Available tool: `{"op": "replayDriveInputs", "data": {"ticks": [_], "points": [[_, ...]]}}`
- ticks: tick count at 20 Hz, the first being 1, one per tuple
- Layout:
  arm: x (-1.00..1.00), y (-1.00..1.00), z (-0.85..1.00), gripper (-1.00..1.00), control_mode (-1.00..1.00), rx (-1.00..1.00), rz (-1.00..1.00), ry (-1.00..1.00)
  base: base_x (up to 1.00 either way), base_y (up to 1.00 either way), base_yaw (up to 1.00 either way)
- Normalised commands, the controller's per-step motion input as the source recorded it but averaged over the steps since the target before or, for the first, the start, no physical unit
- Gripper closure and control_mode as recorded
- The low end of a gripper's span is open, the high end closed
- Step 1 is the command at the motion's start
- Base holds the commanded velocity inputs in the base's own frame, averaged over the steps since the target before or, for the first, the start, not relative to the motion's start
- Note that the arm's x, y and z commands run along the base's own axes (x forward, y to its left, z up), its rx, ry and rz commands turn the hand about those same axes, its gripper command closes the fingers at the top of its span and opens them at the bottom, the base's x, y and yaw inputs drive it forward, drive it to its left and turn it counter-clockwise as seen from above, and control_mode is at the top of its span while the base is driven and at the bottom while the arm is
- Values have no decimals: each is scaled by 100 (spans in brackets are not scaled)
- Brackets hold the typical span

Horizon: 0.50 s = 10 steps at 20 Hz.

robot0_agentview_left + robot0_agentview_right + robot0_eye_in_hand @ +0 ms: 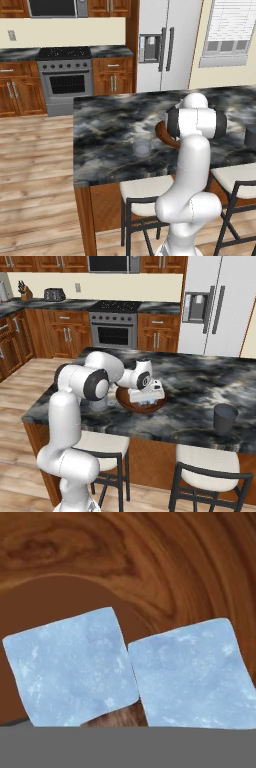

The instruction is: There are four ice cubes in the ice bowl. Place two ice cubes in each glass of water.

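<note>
**Supervisor:** Walk me across the island, left to right. What have you got?

**Operator:** Farthest left on the dark marbled stone counter (110, 130), in my left base view, I see a short clear tumbler with a faint bluish tint (142, 146), standing upright and apart from everything else. In the right base view my arm's elbow covers most of that spot. To the right of the tumbler is the wide shallow bowl of reddish-brown wood (141, 404); in the left base view I catch just a curve of its rim past the arm.

**Supervisor:** And the hand?

**Operator:** My white two-finger gripper (149, 398) is down over the bowl's middle, low inside the rim. The hand camera is very close to the wood grain, with two pale blue-white translucent ice cubes (75, 664) lying side by side on the bowl's floor, edges touching or nearly so.

**Supervisor:** Jaws?

**Operator:** Spread about as wide as they go, with nothing held. I can't tell whether the tips touch the ice.

**Supervisor:** Further right?

**Operator:** A dark grey tapered cup (225, 417), well apart from the bowl, near the counter's front edge.
</note>
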Motion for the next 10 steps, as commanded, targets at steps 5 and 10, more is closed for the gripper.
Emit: {"op": "replayDriveInputs", "data": {"ticks": [5,10], "points": [[0,0,-17,-100,-100,0,-3,0,0,0,0],[0,3,-32,100,-100,-3,-6,0,0,0,0]]}}
